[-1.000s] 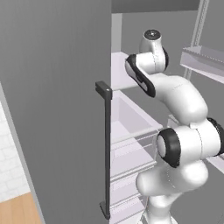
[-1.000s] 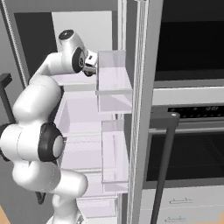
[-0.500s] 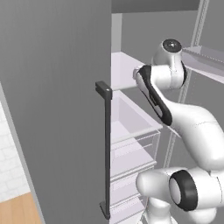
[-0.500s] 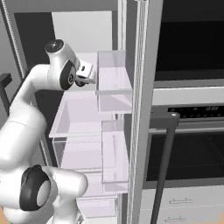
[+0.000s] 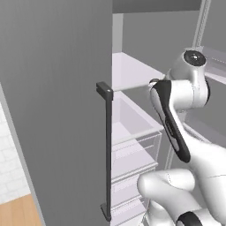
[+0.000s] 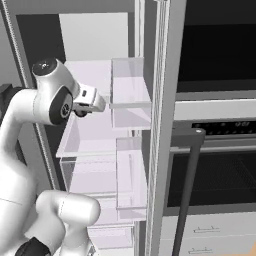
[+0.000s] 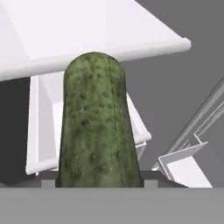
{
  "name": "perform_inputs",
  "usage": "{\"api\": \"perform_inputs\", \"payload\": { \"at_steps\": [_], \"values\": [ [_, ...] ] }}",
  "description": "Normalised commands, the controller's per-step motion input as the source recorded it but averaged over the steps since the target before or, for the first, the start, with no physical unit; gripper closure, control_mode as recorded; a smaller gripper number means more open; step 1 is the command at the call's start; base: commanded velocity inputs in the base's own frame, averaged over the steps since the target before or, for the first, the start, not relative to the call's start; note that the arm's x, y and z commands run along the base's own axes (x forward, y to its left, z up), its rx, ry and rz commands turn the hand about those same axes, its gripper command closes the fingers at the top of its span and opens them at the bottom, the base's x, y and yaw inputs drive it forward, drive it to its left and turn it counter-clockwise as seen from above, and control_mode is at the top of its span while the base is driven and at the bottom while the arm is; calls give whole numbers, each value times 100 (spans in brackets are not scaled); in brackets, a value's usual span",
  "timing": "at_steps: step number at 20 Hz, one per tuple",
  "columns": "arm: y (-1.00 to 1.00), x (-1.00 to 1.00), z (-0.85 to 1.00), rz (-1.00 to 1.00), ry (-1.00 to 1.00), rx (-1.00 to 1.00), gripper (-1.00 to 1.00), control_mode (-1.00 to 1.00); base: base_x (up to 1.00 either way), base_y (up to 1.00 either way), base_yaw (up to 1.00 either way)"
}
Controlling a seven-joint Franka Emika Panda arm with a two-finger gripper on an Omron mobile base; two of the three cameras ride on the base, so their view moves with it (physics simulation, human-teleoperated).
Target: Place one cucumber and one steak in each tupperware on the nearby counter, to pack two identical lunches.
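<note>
Left base view: fridge door [image 5: 53, 110] fills the left half, dark handle [image 5: 107, 150] down the middle, my arm at right reaching toward the glass shelves [image 5: 132, 79].

Right base view: gripper [image 6: 98, 104] sits left of centre, just off the clear door bins [image 6: 131, 100]; oven [image 6: 220, 150] is on the right.

Hand view: cucumber [image 7: 97, 127] stands centre frame, rising from the bottom edge where the gripper tips are, long axis pointing away from the camera. I read the gripper as pinched on the cucumber's near end; the finger pads themselves are covered by it. White shelf edge [image 7: 109, 54] crosses the top just behind the cucumber's tip.

Risks as I judge them:
- Cucumber sticks out well past the gripper. Pulling out on a tight arc could knock its tip on the shelf edge or a door bin and lever it loose.
- Round skin held at one end: a fast swing could let it pivot or slip.
- Tupperware and counter are not in these frames, so the base has to move with the load.
</note>
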Motion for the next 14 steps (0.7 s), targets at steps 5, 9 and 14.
{"api": "perform_inputs", "payload": {
  "at_steps": [5,9,14],
  "values": [
    [15,-95,-100,12,48,-37,100,-100,0,0,0],
    [15,-57,-75,11,29,-25,100,100,-25,0,4],
    [0,0,0,0,0,0,100,100,-100,-2,10]
  ]
}}
